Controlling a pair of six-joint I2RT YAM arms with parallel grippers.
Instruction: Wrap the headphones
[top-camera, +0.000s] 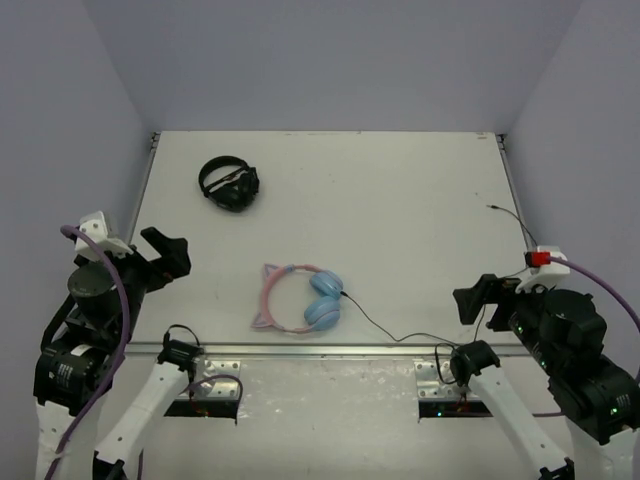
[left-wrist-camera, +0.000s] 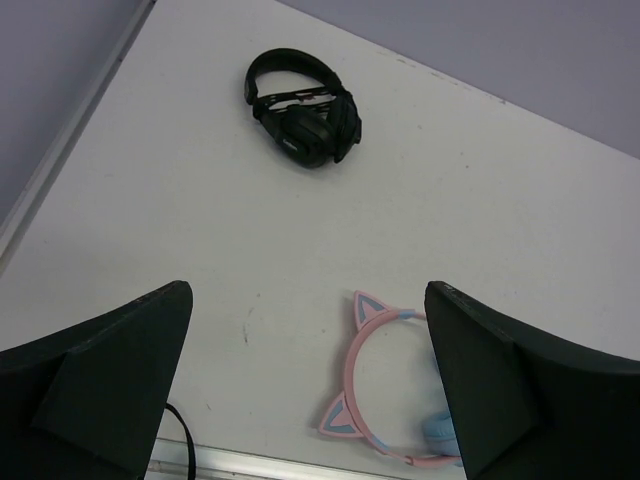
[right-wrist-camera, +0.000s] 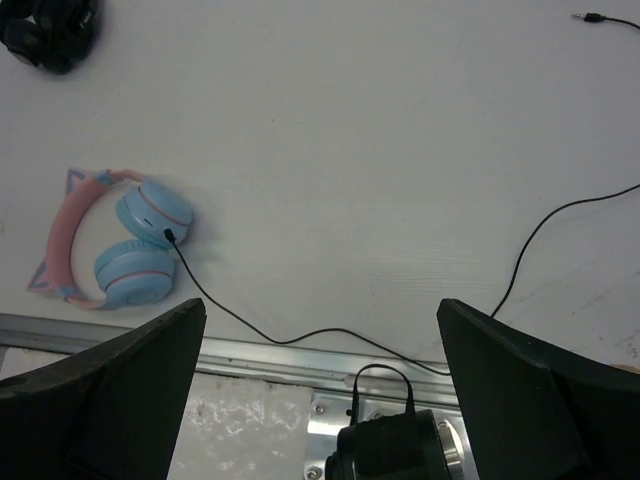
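Note:
The headphones, with a pink cat-ear headband and light blue earcups, lie flat on the white table near its front edge, centre-left. They also show in the left wrist view and the right wrist view. Their thin black cable runs right along the front edge, then back to a plug at the far right; the right wrist view shows the cable too. My left gripper is open and empty, left of the headphones; its jaws stand wide apart. My right gripper is open and empty, over the cable.
Smaller all-black headphones lie at the back left, also in the left wrist view. A metal rail edges the table front. Purple walls close in the table on three sides.

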